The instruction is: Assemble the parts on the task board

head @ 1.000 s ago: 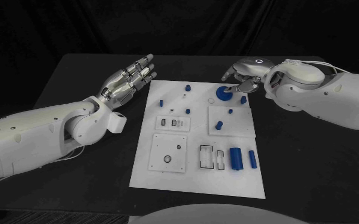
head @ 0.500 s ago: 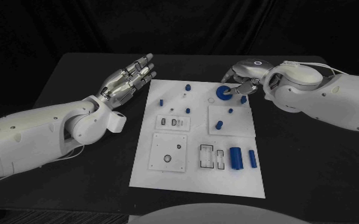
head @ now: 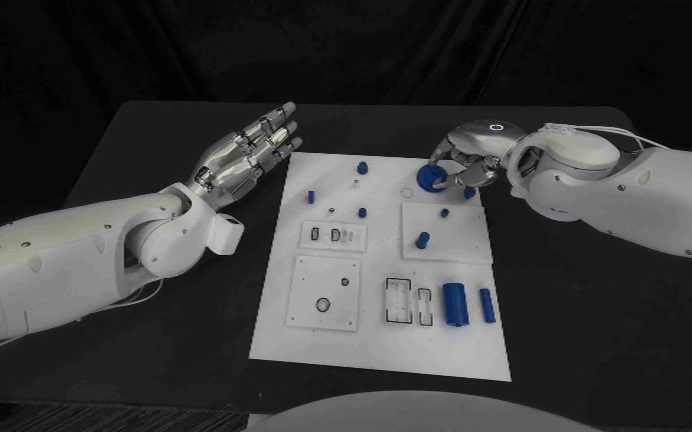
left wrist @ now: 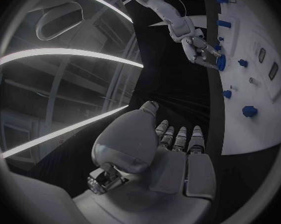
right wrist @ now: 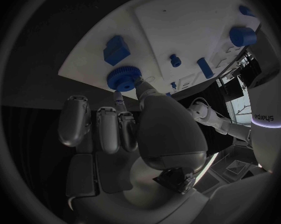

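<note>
Right hand (head: pixel 464 157) is at the far right corner of the white board (head: pixel 378 352), and its thumb and a finger are closing on a round blue wheel (head: pixel 430 178) with little ridges on its rim. From the right wrist camera the wheel (right wrist: pixel 123 77) sits at the tips of the fingers (right wrist: pixel 118 98), right at the board's edge, next to a small blue block (right wrist: pixel 116 49). It looks tipped a bit in the head view, but it is lying on the board. Left hand (head: pixel 248 148) is flat, its fingers stretched out and holding nothing, off the board's far left corner. I think the step now is getting a grip on the wheel at that corner. Next the hand should lift the wheel, make it level, line it up, and push it down softly — if it stays tipped it may get stuck or slip out. Other blue pegs (head: pixel 362 166) and rods (head: pixel 454 304) lie on the board.
</note>
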### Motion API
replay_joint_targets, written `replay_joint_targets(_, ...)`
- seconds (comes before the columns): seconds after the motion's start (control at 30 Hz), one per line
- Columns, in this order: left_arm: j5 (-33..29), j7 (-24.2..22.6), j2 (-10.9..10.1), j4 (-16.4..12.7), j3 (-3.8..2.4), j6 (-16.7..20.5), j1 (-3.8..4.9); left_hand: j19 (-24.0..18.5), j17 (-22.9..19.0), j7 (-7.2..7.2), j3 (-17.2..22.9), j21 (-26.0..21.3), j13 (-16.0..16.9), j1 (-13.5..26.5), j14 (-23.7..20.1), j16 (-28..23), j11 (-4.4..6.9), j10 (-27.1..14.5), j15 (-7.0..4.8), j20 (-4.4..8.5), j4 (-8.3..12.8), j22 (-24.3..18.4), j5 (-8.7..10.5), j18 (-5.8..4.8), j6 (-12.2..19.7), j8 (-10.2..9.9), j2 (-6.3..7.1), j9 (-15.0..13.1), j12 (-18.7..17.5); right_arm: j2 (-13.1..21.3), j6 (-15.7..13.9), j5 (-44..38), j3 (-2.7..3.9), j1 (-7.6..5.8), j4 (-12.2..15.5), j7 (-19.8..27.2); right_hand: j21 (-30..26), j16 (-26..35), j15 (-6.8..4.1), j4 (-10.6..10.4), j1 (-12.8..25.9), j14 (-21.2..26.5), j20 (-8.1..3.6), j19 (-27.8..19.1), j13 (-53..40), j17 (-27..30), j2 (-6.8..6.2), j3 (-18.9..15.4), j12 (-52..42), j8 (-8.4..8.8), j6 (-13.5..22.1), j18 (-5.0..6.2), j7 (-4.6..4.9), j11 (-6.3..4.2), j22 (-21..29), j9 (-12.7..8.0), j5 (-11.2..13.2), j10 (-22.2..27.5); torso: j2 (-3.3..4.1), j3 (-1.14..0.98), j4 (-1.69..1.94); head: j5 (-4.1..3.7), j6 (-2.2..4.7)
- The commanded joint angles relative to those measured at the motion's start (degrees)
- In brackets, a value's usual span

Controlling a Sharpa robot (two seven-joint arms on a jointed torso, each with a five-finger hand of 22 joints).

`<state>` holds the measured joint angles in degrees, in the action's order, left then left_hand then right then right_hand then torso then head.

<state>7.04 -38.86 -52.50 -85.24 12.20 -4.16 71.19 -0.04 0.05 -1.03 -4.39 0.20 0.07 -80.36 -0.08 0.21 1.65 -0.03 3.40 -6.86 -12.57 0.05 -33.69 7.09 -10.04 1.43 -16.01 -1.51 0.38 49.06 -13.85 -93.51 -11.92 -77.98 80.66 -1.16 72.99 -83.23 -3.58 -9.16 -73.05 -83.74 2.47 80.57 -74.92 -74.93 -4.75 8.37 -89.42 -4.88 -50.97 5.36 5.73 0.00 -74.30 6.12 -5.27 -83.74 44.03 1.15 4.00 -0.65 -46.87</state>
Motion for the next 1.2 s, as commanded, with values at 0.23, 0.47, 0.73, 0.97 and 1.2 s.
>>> replay_joint_targets(0.23, 0.0, -6.1, 0.1, -0.1, -0.05, -1.0, 0.02, 0.0, 0.0, -0.24, 0.5, -0.2, -0.1, 0.1, 0.1, -0.2, -0.35, 0.0, 0.38, -0.31, 0.1, -0.1, 0.05, 0.34, 0.0, 0.3, -0.43, -0.1, -0.4, -0.1, 1.3, -1.9, 0.02, 0.9, -0.5, -1.7, -0.9, 1.1, 0.05, 0.5, -1.0, -3.1, 0.27, -0.6, -14.1, -3.0, -0.45, -0.3, 0.1, -1.0, 0.2, -0.5, -0.07, 0.23, 0.3, 1.8, -3.0, -5.3, 0.03, -0.01, 0.01, 0.06, -0.02)
replay_joint_targets(0.47, 0.0, -5.9, 0.1, 0.0, -0.05, -1.1, 0.0, 0.0, 0.0, -0.24, 0.5, -0.2, -0.1, 0.1, 0.1, -0.2, -0.35, 0.0, 0.38, -0.31, 0.1, -0.1, 0.05, 0.34, 0.0, 0.3, -0.43, -0.1, -0.4, -0.3, 1.6, -2.0, 0.02, 1.25, -0.9, -1.3, -1.5, 1.8, 0.01, 2.2, -2.6, -3.0, 0.26, -0.9, -13.9, -2.6, -0.11, 0.5, 0.3, -4.25, 0.8, -0.42, -0.03, 0.15, 0.1, 5.3, -11.3, -5.0, 0.02, 0.01, -0.02, 0.06, -0.04)
replay_joint_targets(0.73, 0.0, -5.7, 0.1, 0.0, -0.05, -1.4, -0.01, 0.0, 0.0, -0.3, 0.7, -0.2, -0.1, 0.1, 0.1, -0.2, -0.41, 0.0, 0.51, -0.39, 0.1, -0.1, 0.07, 0.31, 0.0, 0.3, -0.44, -0.1, -0.4, -0.4, 0.2, -2.0, 0.02, 1.37, -0.9, 0.7, -2.0, 2.5, -0.12, 4.3, -4.4, -2.9, 0.1, -1.1, -14.0, -2.2, -0.07, 3.3, 0.3, -8.68, 0.8, -0.33, -0.16, 0.02, 0.0, 9.1, -21.6, -5.1, 0.01, -0.02, 0.02, 0.05, 0.03)
replay_joint_targets(0.97, 0.0, -5.5, 0.0, -0.1, -0.05, -1.5, -0.02, 0.0, 0.0, -0.34, 0.9, -0.2, -0.1, 0.2, 0.1, -0.2, -0.46, 0.0, 0.68, -0.49, 0.1, -0.1, 0.08, 0.26, 0.0, 0.3, -0.43, -0.1, -0.4, 0.0, -1.8, -2.0, 0.03, 1.31, 0.1, 2.3, -1.9, 2.7, -0.16, 4.7, -4.3, -2.9, 0.09, -0.9, -14.1, -2.2, -0.13, 4.5, 0.2, -11.41, 0.2, -0.37, -0.27, 0.01, -0.4, 11.3, -21.7, -5.2, 0.01, 0.0, 0.01, 0.13, 0.06)
replay_joint_targets(1.2, 0.0, -5.3, 0.0, -0.1, -0.05, -1.6, -0.02, 0.0, 0.0, -0.38, 1.1, -0.2, -0.1, 0.2, 0.1, -0.2, -0.51, 0.0, 0.82, -0.57, 0.1, -0.1, 0.07, 0.2, 0.0, 0.3, -0.39, -0.1, -0.4, 0.0, -2.8, -2.0, 0.04, 0.47, 1.8, 3.2, -1.7, 2.7, -0.12, 4.6, -3.8, -3.1, 0.11, -0.6, -14.3, -2.4, -0.24, 4.8, 0.1, -13.08, -0.3, -0.46, -0.38, 0.11, -0.8, 12.7, -21.0, -5.4, -0.02, 0.02, -0.03, 0.18, -0.01)
